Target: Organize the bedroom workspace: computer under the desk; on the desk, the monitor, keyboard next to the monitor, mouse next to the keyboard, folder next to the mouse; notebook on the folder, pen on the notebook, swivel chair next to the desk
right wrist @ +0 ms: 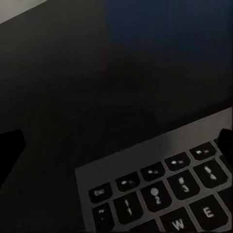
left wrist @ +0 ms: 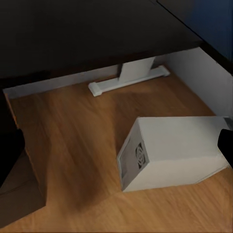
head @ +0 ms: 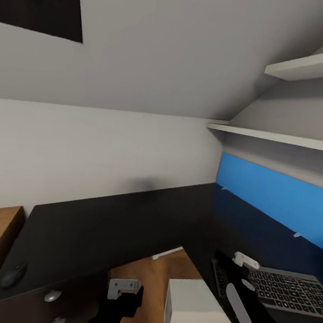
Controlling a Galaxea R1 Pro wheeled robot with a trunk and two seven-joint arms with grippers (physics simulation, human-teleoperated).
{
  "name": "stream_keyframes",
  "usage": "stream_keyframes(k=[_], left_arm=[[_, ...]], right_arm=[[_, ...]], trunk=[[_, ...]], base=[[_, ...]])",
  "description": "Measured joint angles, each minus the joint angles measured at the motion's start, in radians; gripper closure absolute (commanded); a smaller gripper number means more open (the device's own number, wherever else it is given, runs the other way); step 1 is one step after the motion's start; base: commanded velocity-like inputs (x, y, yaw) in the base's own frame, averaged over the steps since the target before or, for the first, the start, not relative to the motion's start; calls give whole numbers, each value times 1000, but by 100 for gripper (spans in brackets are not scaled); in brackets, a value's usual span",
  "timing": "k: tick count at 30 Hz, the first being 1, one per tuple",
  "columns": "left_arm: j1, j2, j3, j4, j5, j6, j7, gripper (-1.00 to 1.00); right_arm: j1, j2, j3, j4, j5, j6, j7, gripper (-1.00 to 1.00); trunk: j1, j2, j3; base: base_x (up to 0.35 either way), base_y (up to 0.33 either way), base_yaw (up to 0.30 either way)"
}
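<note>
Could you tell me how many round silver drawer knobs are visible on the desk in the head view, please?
2: the upper knob and the lower knob, both on the desk's black drawer front beside the left arm. More may be hidden below the frame.

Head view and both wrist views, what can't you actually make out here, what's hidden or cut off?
- Keyboard: its near-left end hidden behind the right arm in the head view; cut by the frame in the right wrist view.
- Computer: its lower part cut by the head view's bottom edge.
- Computer mouse on the desk: too dark to make out in detail.
- Grippers: only the fingertips show in the wrist views, but both look open.
</note>
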Motion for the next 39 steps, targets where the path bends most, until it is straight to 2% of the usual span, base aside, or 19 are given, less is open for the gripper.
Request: stream_keyframes(k=[8, 22, 29, 39], left_arm=[[0, 0, 0, 0, 0, 0, 0, -100], [0, 0, 1, 0, -1, 0, 0, -100], [0, 0, -2, -3, -2, -2, 0, -100], [0, 0, -2, -3, -2, -3, 0, -100]], right_arm=[[0, -2, -3, 0, 1, -3, 1, -100], [0, -5, -8, 50, -2, 3, -2, -100], [-19, -17, -10, 98, -1, 3, -52, -100], [-27, -18, -9, 104, -1, 7, -75, -100]], trunk=[[0, 0, 0], [0, 0, 0], [0, 0, 0], [1, 0, 0]], base=[[191, -89, 0], [15, -5, 0], [0, 0, 0], [-98, 0, 0]])
